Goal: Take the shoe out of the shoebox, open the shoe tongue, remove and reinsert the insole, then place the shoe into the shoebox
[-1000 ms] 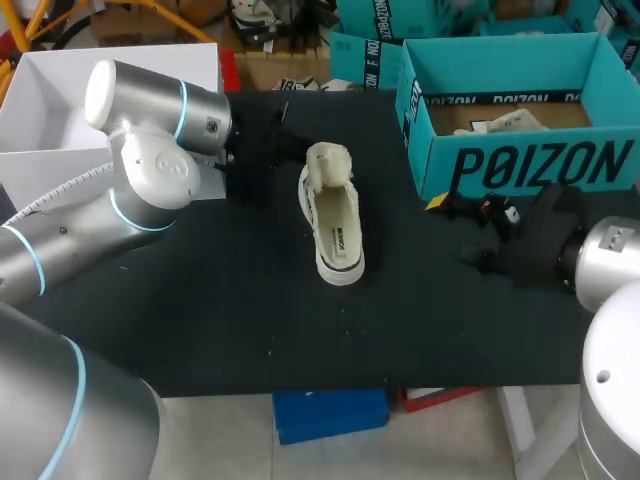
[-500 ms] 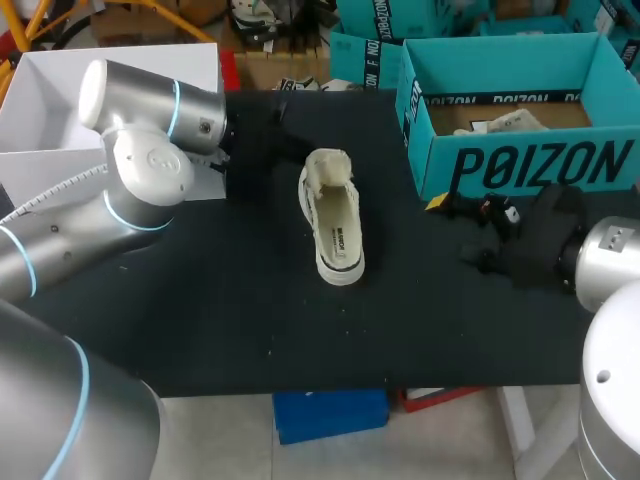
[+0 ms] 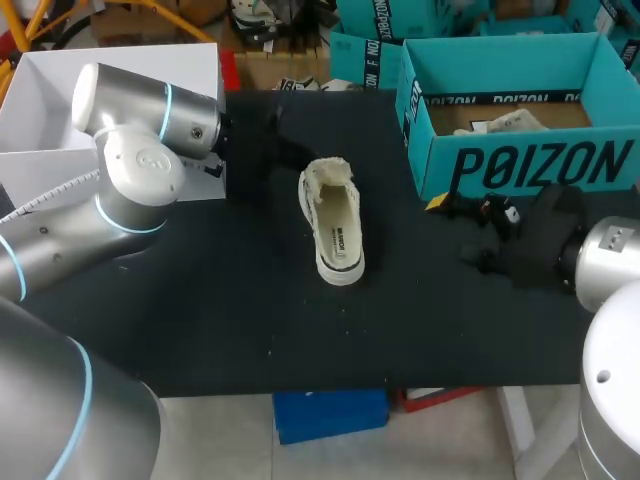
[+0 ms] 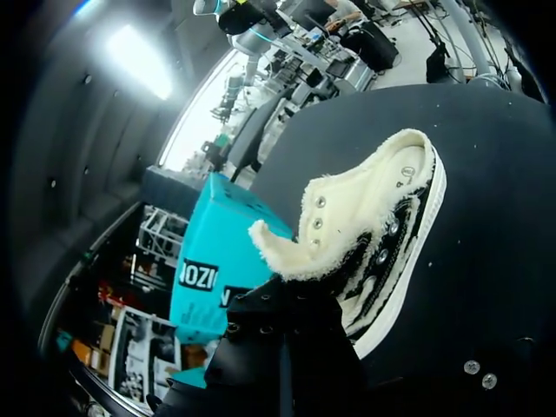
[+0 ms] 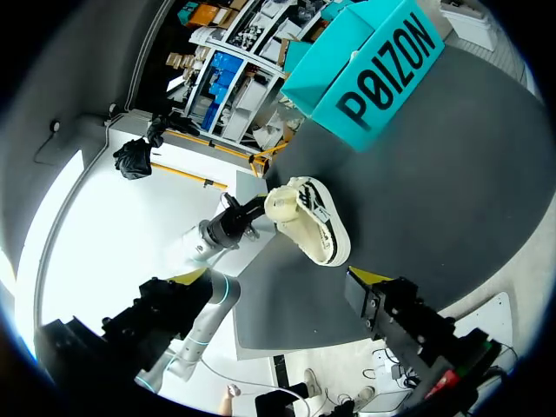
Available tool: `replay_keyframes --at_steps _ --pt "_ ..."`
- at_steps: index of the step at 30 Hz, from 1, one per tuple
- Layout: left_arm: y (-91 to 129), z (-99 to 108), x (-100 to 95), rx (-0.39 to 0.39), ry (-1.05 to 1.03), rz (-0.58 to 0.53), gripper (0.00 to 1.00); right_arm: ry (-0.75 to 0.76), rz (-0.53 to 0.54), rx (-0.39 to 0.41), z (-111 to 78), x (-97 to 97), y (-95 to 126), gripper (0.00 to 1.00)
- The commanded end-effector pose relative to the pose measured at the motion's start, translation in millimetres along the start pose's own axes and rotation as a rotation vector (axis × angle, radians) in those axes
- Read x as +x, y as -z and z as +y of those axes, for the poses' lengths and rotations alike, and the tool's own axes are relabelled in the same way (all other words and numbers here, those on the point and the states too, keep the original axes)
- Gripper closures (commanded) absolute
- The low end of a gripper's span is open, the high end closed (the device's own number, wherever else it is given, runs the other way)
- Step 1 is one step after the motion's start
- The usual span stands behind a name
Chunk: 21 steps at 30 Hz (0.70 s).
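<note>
Tool on my left arm point(image 3: 275, 150) sits at the toe end of the shoe point(image 3: 335, 225), right beside the raised tongue point(image 3: 328, 172). In the left wrist view the dark tool point(image 4: 287, 347) fills the space just under the tongue point(image 4: 278, 252). It is shut, but I cannot tell whether it has hold of the tongue. My right tool point(image 3: 455, 232) rests high over the table point(image 3: 200, 300), in front of the shoebox point(image 3: 520, 160) and well apart from the shoe. It looks spread and has nothing in it.

The shoe lies on its sole near the middle of the table, heel toward me, clear of the box. I judge the first step done. The tongue stands up and forward, so the opening step looks done or nearly so. The insole point(image 3: 342, 235) lies flat inside the shoe, and I cannot tell whether it has been out and back in. Putting the shoe back in the box is certainly left to do. The box stands open, with crumpled paper point(image 3: 500, 122) inside.

As for writing, the teal box carries large dark lettering across its front wall and a smaller line along its inner rim. The insole has a short dark printed mark near the middle. I note these as print and do not read them out.
</note>
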<state>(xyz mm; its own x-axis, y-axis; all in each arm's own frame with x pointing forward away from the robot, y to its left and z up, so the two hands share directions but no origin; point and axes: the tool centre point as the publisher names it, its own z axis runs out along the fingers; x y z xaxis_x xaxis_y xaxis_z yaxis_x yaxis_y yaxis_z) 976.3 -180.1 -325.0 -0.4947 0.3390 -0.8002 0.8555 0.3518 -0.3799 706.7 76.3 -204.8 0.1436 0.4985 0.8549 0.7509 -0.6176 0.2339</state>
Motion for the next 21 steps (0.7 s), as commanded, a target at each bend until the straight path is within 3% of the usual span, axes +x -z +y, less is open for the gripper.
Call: replay_keyframes --at_steps 1,7,21 --pt "6.6 0.1 -6.2 -0.011 -0.009 0.008 1.00 -0.016 0.057 0.215 0.0 -7.2 0.0 0.00" --pt "3.7 5.6 -18.3 -0.024 -0.024 0.014 1.00 -0.016 0.057 0.215 0.0 -7.2 0.0 0.00" --pt "-38.9 13.7 -40.1 0.013 -0.068 0.084 1.00 -0.016 0.057 0.215 0.0 -7.2 0.0 0.00"
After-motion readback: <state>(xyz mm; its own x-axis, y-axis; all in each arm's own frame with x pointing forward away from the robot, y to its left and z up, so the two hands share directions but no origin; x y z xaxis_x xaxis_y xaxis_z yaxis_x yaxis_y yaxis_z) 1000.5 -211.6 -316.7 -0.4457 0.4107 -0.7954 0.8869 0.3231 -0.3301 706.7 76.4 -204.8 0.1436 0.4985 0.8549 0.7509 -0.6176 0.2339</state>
